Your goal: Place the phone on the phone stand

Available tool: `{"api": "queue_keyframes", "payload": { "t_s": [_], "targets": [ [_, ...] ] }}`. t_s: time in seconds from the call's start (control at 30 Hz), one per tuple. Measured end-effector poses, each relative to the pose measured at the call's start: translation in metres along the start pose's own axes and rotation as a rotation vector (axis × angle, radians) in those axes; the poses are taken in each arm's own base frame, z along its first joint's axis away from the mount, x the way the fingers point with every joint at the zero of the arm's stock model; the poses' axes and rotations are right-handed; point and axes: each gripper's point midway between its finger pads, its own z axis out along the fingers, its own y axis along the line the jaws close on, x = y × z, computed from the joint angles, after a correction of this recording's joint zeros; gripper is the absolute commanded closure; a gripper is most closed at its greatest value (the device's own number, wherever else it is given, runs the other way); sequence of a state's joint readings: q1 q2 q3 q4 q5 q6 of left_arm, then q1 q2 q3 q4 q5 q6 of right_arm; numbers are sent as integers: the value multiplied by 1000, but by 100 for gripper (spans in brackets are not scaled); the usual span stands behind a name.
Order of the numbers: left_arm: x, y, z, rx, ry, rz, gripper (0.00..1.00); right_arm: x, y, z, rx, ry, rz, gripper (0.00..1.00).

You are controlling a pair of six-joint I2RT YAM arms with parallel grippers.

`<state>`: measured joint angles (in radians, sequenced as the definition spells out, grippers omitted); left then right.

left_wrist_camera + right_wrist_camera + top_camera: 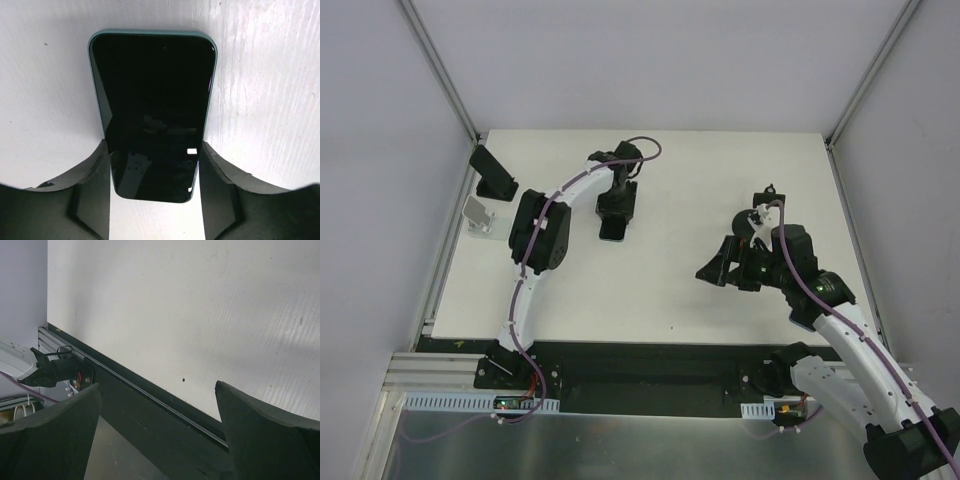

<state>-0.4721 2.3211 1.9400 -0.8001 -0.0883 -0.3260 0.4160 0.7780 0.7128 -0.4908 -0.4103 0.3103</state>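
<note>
Table: phone lies flat mid-table, screen up.
Left gripper: fingers touching both long edges; I judge it gripped, not lifted.
Right gripper: spread wide, holding nothing.
Next: lift, carry left to black stand or white stand.

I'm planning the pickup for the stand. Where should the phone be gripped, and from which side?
Grip the phone by its two long edges near the end, coming down from above: it lies flat, screen up, and the left gripper straddles that narrow width.
</note>
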Motion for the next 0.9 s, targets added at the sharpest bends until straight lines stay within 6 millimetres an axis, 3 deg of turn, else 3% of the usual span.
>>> {"api": "queue_keyframes", "payload": {
  "t_s": [0.03,0.17,0.4,0.53,0.57,0.67,0.9],
  "targets": [
    [1,-1,-1,11,1,3,68,0,0,0,-2,1,2,4],
    [13,-1,-5,38,11,24,71,2,0,1,-5,3,10,4],
    [65,-10,-24,167,56,32,74,15,-11,15,10,45,55,6],
    [95,-27,-34,267,70,32,76,27,-15,33,-3,74,114,12],
    [101,-32,-36,295,68,28,77,29,-16,39,-4,77,136,21],
    [116,-45,-43,377,68,17,78,33,-23,58,16,84,217,28],
    [137,-70,-53,520,72,5,79,23,-40,110,91,74,360,37]
  ]
}}
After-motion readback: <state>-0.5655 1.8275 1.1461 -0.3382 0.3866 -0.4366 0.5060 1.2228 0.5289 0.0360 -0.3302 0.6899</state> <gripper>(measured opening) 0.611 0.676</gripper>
